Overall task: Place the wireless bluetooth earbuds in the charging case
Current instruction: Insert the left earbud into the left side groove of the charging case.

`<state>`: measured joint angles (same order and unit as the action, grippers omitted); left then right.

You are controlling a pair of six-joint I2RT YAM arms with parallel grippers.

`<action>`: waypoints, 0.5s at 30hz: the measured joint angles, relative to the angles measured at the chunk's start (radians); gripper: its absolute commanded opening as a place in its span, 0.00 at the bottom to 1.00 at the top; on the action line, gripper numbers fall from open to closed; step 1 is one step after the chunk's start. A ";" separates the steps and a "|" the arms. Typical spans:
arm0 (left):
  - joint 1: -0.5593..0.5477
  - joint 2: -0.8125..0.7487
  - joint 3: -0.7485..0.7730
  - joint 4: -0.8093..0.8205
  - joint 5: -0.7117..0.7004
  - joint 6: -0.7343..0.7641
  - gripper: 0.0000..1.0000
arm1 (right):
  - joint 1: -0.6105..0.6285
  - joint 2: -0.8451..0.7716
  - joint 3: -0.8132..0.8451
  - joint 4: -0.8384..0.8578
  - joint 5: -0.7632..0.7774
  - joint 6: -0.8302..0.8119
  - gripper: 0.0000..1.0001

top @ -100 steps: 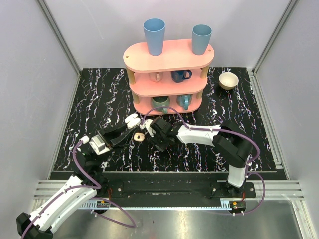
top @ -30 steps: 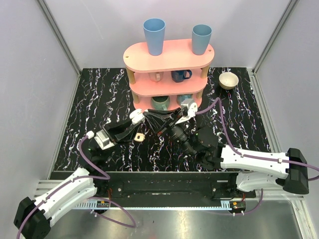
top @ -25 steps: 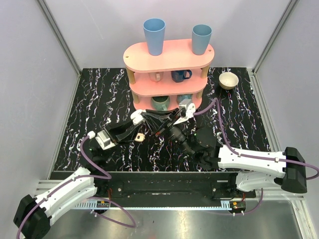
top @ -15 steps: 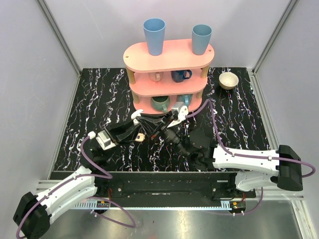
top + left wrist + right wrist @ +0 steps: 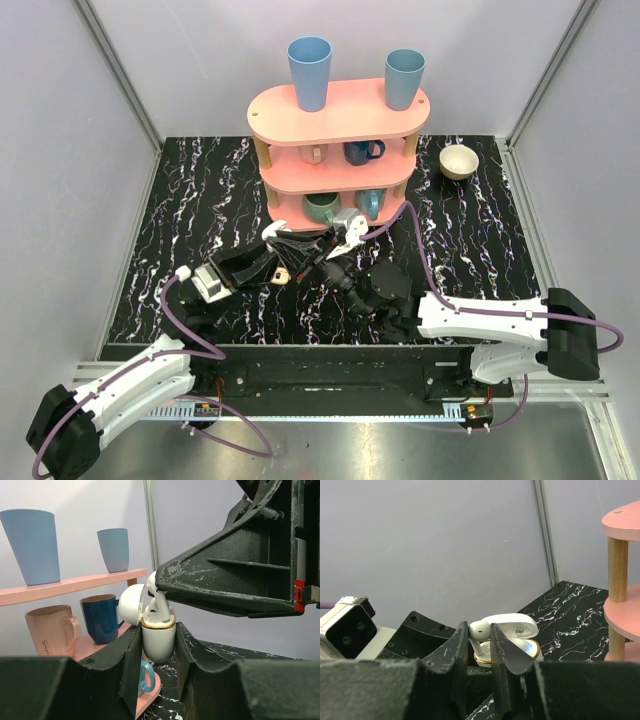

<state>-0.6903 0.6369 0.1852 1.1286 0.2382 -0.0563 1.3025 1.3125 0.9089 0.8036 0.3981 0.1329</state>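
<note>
The left hand (image 5: 158, 655) is clamped on the body of the charging case (image 5: 159, 639) and holds it upright, lid swung back, just in front of the pink shelf (image 5: 75, 585). The right hand (image 5: 479, 636) pinches one earbud (image 5: 479, 628) directly over the case's open mouth, long axis roughly vertical and stem end down at the gold rim. The move ahead looks like a short straight push downward. Whether the earbud is seated yet I cannot tell.

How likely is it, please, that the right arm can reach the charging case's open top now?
Probably yes: the left jaws hold the charging case upright, lid swung back, and the right jaws have the earbud right at its opening, nothing between.
</note>
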 measured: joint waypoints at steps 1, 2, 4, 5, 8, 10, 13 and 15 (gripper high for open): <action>-0.001 0.000 0.000 0.000 0.000 0.000 0.00 | 0.000 0.002 0.000 0.004 0.000 -0.002 0.23; -0.002 0.000 0.000 0.002 0.000 0.000 0.00 | 0.000 0.004 0.000 0.009 0.000 -0.003 0.23; -0.003 0.000 0.000 0.003 0.000 0.000 0.00 | 0.000 0.010 0.000 0.021 0.000 -0.007 0.23; -0.003 0.000 0.000 0.003 0.000 0.000 0.00 | 0.000 0.013 0.000 0.026 0.000 -0.010 0.23; -0.003 0.000 0.000 0.003 0.000 0.000 0.00 | 0.000 0.023 0.000 0.043 0.000 -0.022 0.23; -0.003 0.000 0.000 0.003 0.000 -0.001 0.00 | 0.000 0.027 0.000 0.051 0.000 -0.028 0.23; -0.003 -0.001 0.000 0.004 -0.001 -0.001 0.00 | 0.001 0.030 0.000 0.060 0.000 -0.035 0.23; -0.003 -0.003 0.000 0.005 -0.002 -0.001 0.00 | 0.002 0.030 0.000 0.064 0.001 -0.041 0.23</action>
<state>-0.6937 0.6342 0.1852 1.1339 0.2363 -0.0570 1.3045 1.3426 0.9089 0.8677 0.3988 0.0921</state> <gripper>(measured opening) 0.328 0.251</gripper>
